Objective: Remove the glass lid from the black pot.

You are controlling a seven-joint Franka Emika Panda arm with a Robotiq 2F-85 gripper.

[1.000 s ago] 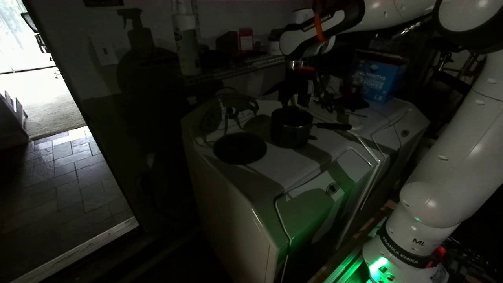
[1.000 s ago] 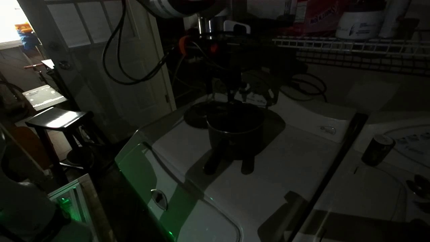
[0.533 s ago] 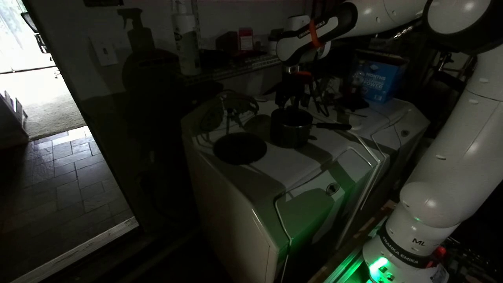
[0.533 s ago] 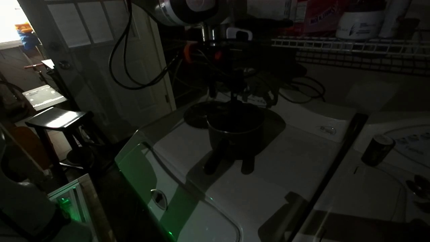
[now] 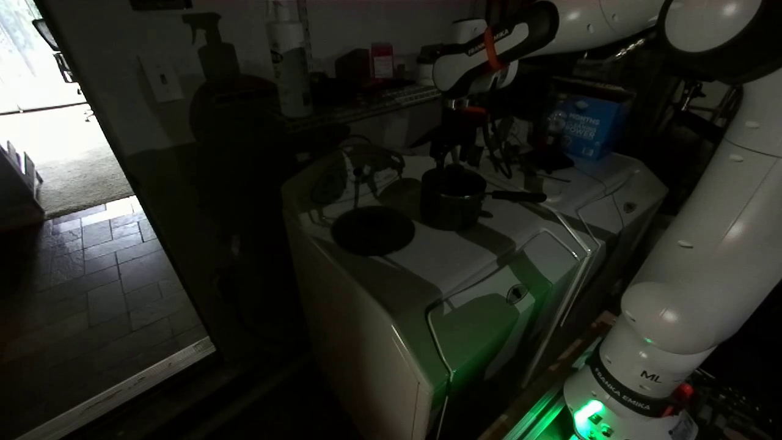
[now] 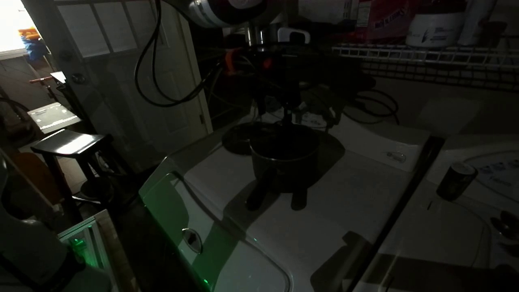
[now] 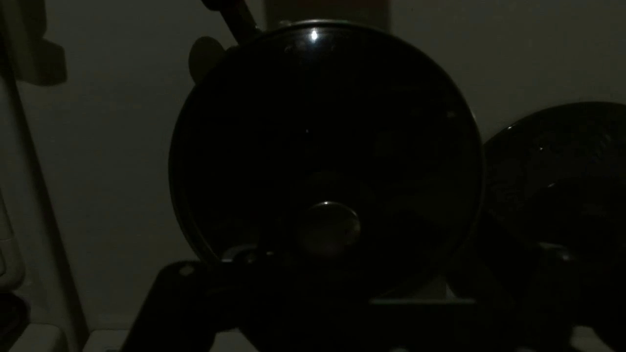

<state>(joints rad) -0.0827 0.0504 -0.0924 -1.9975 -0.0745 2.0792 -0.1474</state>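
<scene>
The black pot (image 5: 451, 211) stands upright on a white appliance top, with its handle (image 5: 519, 196) sticking out to one side; it shows in both exterior views (image 6: 286, 172). In the wrist view, the dark glass lid (image 7: 323, 107) sits on the pot, with a round knob (image 7: 328, 229) that has a shiny edge. My gripper (image 5: 457, 164) points down just above the lid, its fingers spread apart with a gap between them; it shows also in an exterior view (image 6: 274, 115). It looks empty. The picture is very dark, so whether a finger touches the knob cannot be told.
A flatter dark round pan (image 5: 374, 231) lies beside the pot, also in the wrist view (image 7: 562, 156). A wire shelf (image 6: 405, 52) with goods runs behind. A dark can (image 6: 456, 181) and a blue box (image 5: 589, 125) stand on the neighbouring appliance.
My gripper has dipped slightly towards the lid, then risen a little and shifted slightly sideways over the pot. The fingers stay apart. The pot and the pan have not moved.
</scene>
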